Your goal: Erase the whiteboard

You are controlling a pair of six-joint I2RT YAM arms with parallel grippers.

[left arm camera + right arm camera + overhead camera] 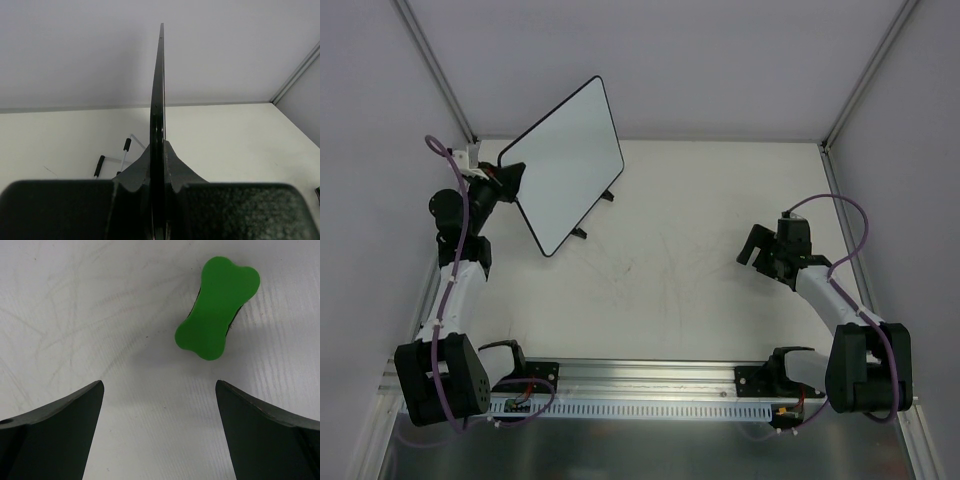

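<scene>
No text, label, brand or number can be read anywhere: the whiteboard [565, 160] face is plain white from above, and the green bone-shaped block [217, 307] bears no print.

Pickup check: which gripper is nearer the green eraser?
Right: the right gripper hangs open just short of the green eraser; left gripper is across the table, clamped on the whiteboard.

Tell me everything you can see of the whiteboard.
The whiteboard is a thin, flat white rectangle with a narrow black rim and rounded corners; its face looks blank. Two small black feet stick out below its lower edge. It stands tilted and askew near the table's far left corner. The left pincer is shut on its left edge, the rim edge-on between the fingers in the wrist view. Whether the feet touch the table is unclear.
</scene>
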